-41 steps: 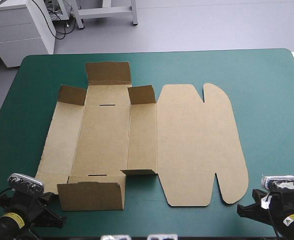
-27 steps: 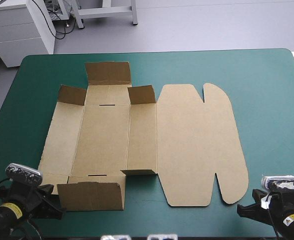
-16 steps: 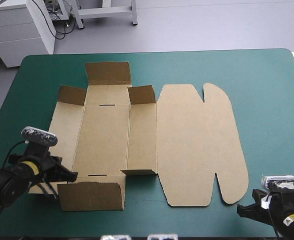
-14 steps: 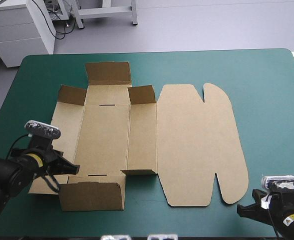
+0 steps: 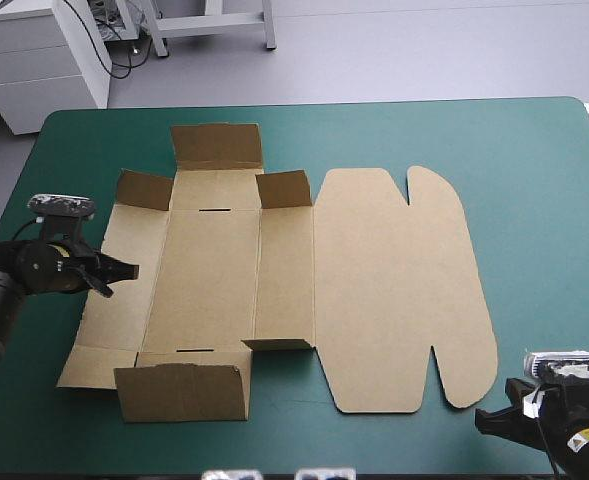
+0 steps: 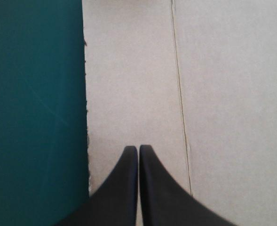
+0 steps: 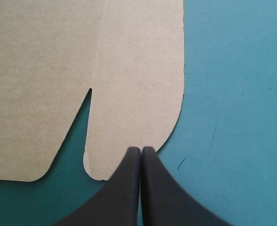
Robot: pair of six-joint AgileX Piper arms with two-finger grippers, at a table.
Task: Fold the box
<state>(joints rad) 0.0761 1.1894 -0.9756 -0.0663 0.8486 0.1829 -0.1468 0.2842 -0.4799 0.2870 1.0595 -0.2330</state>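
The box (image 5: 214, 280) is lying spread on the cover (image 5: 544, 200), left of centre, mostly flat, with 2 small flaps (image 5: 284, 188) tilting up at its far end. The left gripper (image 6: 138, 148) is pointing across its left panel, fingers pressed together. The right gripper (image 7: 141, 149) is sitting at the lid's (image 5: 394, 290) near rounded corner, fingers likewise together.

We see the brown box (image 5: 374, 290) spread on the teal-green desk (image 5: 544, 200), our left claw (image 5: 124, 272) over its left panel.
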